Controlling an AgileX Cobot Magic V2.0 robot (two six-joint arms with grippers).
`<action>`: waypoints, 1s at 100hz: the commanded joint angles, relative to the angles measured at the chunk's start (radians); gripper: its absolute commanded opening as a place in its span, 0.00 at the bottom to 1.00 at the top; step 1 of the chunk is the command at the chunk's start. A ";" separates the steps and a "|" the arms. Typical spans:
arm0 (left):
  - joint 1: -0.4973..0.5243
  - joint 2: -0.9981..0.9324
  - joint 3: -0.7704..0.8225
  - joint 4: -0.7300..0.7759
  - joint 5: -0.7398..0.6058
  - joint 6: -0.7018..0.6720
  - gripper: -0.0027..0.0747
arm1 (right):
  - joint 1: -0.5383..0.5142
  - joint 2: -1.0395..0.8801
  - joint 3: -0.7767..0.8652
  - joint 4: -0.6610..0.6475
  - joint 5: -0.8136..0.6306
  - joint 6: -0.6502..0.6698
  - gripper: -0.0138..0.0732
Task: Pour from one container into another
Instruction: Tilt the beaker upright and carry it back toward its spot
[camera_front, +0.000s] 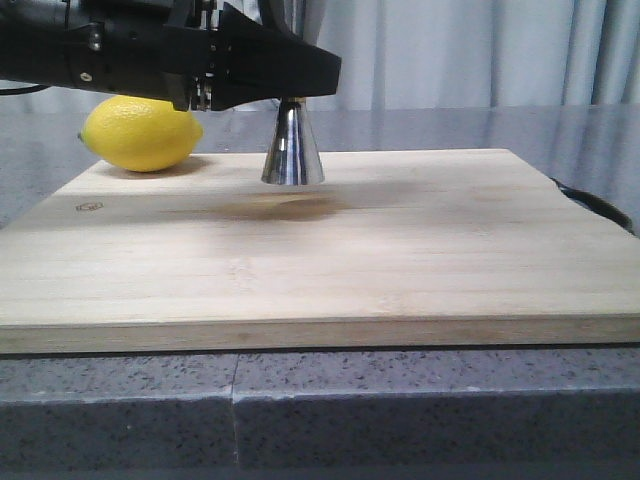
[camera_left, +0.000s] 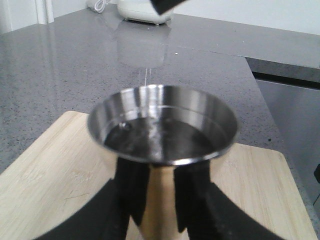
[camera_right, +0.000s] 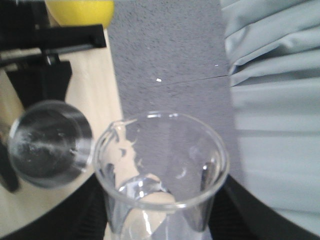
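Observation:
The steel jigger (camera_front: 292, 152) is held above the wooden board (camera_front: 400, 250). My left gripper (camera_front: 290, 92) is shut on its narrow waist. In the left wrist view the black fingers (camera_left: 132, 192) clamp the gold-toned waist below the jigger's top cup (camera_left: 162, 127), which holds some clear liquid. My right gripper (camera_right: 160, 212) is shut on the clear glass beaker (camera_right: 175, 160). The beaker is tilted, its spout next to the jigger's rim (camera_right: 47, 145), with liquid near its lip. From the left wrist the beaker (camera_left: 141, 45) shows faintly above the cup, a thin stream below it. The front view does not show it.
A yellow lemon (camera_front: 140, 132) lies on the board's far left corner, just behind my left arm. Grey stone counter surrounds the board. A white appliance (camera_left: 142, 12) stands at the counter's far edge. A black object (camera_front: 600, 205) lies off the board's right edge. Curtains hang behind.

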 joint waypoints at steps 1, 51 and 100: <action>-0.008 -0.039 -0.030 -0.085 0.104 -0.008 0.29 | -0.056 -0.063 -0.030 0.120 -0.055 0.059 0.49; -0.008 -0.039 -0.030 -0.085 0.104 -0.008 0.29 | -0.452 -0.237 0.370 0.647 -0.489 0.059 0.49; -0.008 -0.039 -0.030 -0.085 0.104 -0.008 0.29 | -0.450 -0.259 0.911 0.925 -1.262 0.160 0.49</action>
